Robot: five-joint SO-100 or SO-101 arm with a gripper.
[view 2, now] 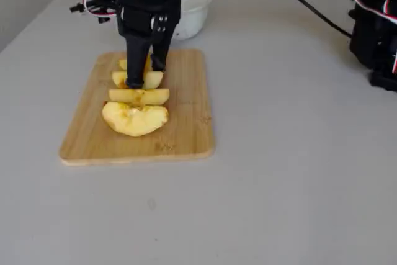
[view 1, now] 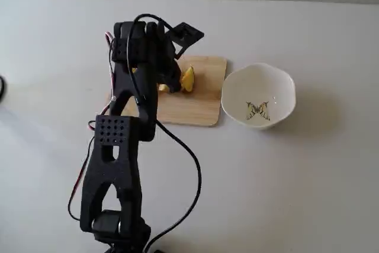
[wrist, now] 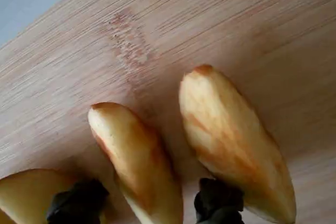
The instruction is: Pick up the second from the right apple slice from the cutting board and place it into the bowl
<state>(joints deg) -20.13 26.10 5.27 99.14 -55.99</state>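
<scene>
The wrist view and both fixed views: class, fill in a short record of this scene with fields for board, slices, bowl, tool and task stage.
board: light-tan rectangular wooden cutting board, flat on the table
slices: four yellow apple wedges in a row in a fixed view; the target wedge lies between the tool's fingertips
bowl: white scalloped bowl with butterfly drawing, beside the board, empty
tool: black two-finger tool, open, straddling the wedge
task stage: nothing lifted yet

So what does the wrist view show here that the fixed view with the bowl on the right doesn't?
Only the wrist view: close wood grain, and the black fingertips either side of one yellow crescent apple slice.
Only the fixed view: the white scalloped bowl beside the board, empty, and the whole black arm.
Both: the light-tan wooden cutting board carrying yellow slices.
</scene>
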